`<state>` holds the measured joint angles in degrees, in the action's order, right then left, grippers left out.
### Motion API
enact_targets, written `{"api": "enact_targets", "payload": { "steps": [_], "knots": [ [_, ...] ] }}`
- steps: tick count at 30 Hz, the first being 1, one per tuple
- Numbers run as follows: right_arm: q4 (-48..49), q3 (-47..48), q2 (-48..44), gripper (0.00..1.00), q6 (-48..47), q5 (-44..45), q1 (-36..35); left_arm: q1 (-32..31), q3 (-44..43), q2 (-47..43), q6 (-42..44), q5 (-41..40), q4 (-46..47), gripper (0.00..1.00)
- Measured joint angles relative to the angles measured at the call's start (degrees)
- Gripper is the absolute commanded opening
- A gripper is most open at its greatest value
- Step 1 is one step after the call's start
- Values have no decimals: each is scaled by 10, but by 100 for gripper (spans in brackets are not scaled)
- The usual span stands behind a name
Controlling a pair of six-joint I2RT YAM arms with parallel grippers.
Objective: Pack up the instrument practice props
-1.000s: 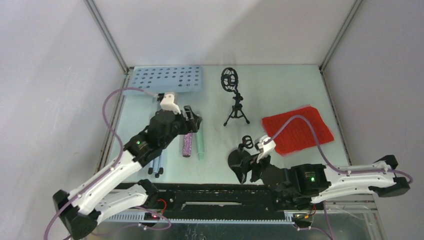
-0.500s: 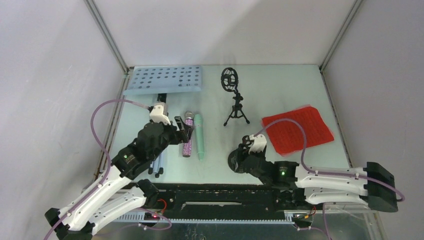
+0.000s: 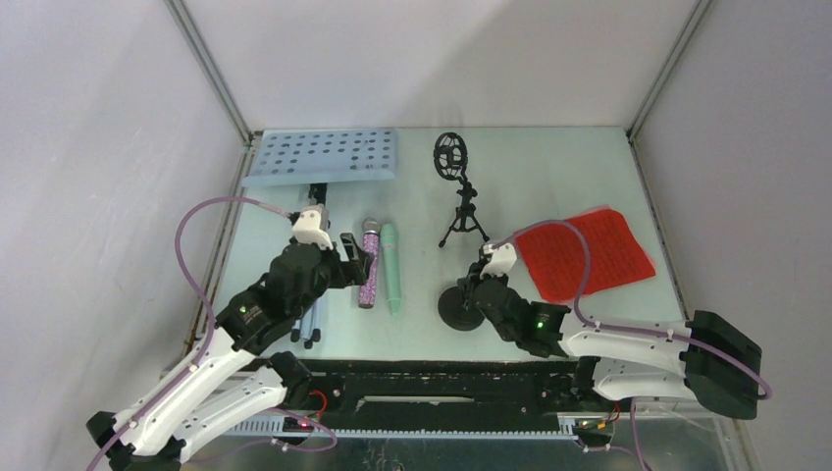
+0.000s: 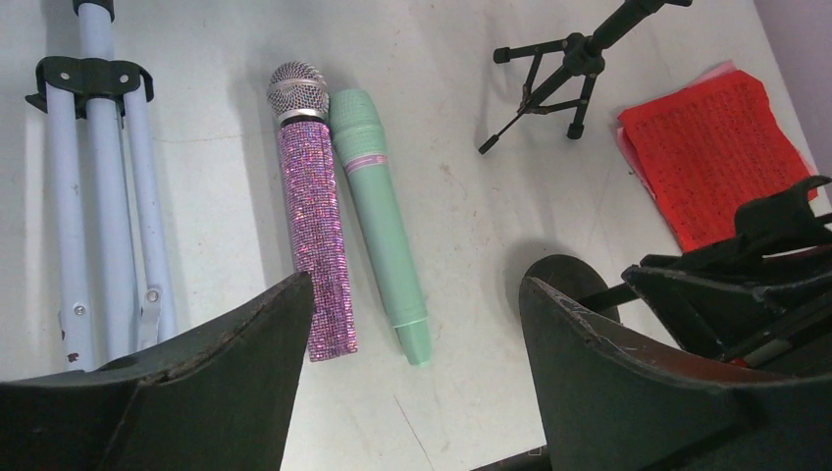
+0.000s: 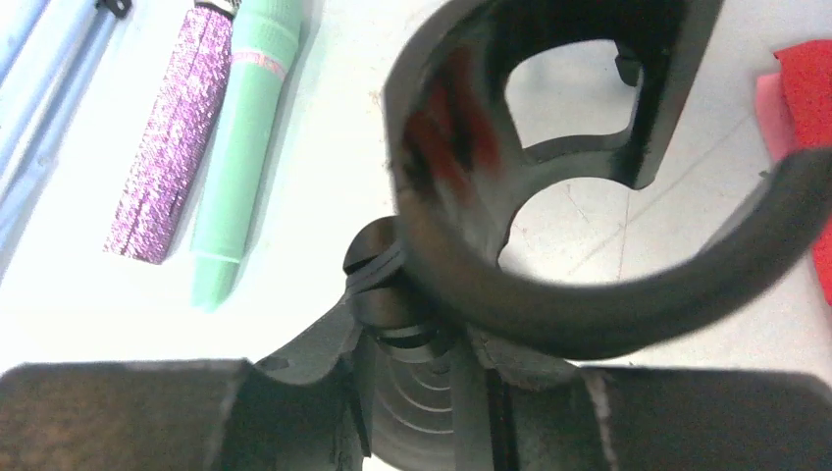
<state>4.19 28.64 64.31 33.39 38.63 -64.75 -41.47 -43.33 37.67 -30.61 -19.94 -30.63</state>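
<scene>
Gap btwn mint mic [image 3: 391, 270], standing mount [image 3: 461, 211]

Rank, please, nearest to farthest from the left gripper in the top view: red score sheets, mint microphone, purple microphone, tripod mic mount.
1. purple microphone, beside the left gripper
2. mint microphone, just right
3. tripod mic mount, mid-table
4. red score sheets, far right

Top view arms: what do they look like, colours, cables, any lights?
The left arm and right arm have white links and black joint housings, each with a green light. A lilac cable runs to a white camera block at each wrist. The left claw is matte black, edges scuffed.
</scene>
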Motion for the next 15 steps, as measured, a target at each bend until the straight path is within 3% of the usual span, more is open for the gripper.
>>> {"api": "enact_targets", "payload": {
  "steps": [2,6,15],
  "knots": [
    [14,0,-1,8,-9,-3,12,0,0,-2,3,-3,-3,83],
    [16,0,-7,0,-31,-31,42,0,0,-6,7,-7,-4,83],
    [-13,8,-139,0,-96,-89,193,0,0,-12,12,-9,-5,83]
  ]
}}
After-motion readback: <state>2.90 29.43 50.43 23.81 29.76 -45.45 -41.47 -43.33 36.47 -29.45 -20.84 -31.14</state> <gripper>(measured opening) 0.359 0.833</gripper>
